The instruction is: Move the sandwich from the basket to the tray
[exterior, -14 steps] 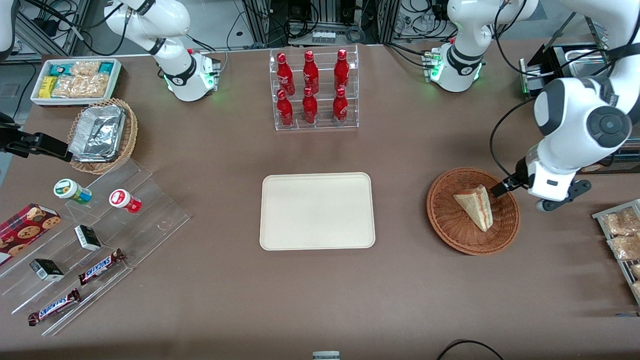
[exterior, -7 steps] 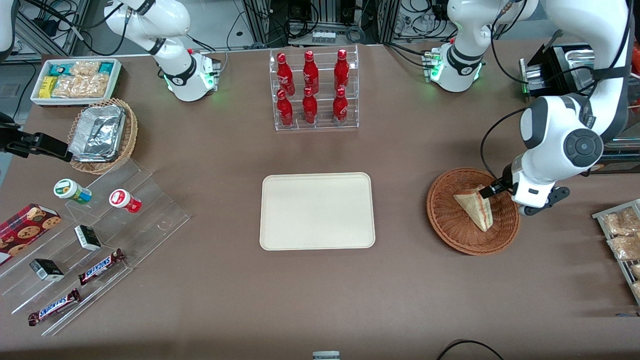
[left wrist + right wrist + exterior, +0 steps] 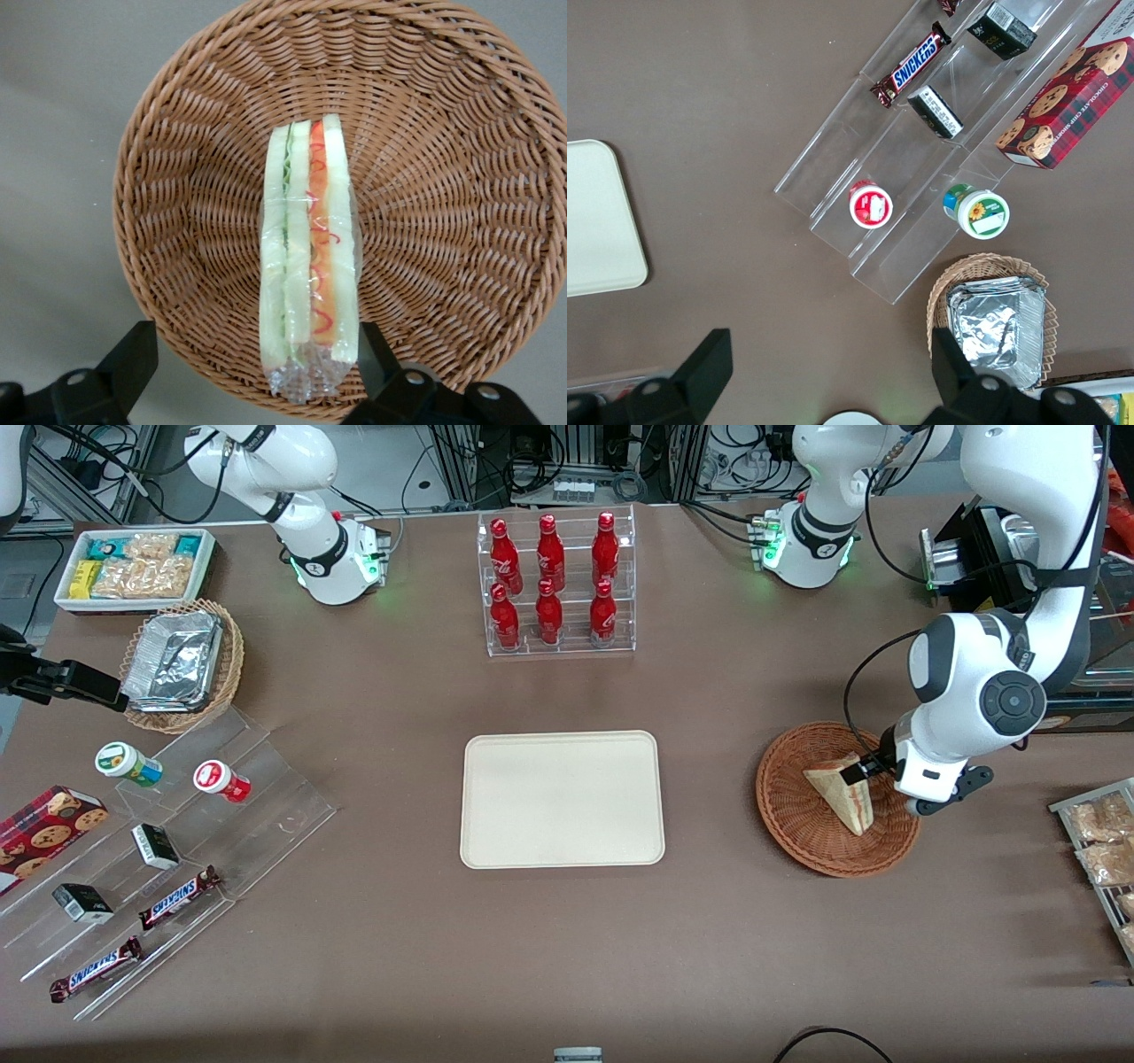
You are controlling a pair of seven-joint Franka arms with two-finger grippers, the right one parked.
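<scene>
Sandwich [image 3: 308,252] handling is judged to be delicate: the wedge is light and soft, its pale bread easily crushed, and a clear, glossy film is seen around it, likely slippery. It stands on edge inside the basket [image 3: 177,159], the red, orange and green filling layers turned up toward the wrist camera. Hold is best taken across the two flat bread faces, near the thick end, with mild pressure only. The gripper [image 3: 252,363] is spread wide, its black fingers [image 3: 133,359] set to either side of the wedge's end and nothing yet clamped. The reddish-brown wicker is coarse, ribbed and bowl-shaped. The tray [image 3: 562,798], smooth, cream and low-rimmed, lies well apart, toward the parked arm's end.
</scene>
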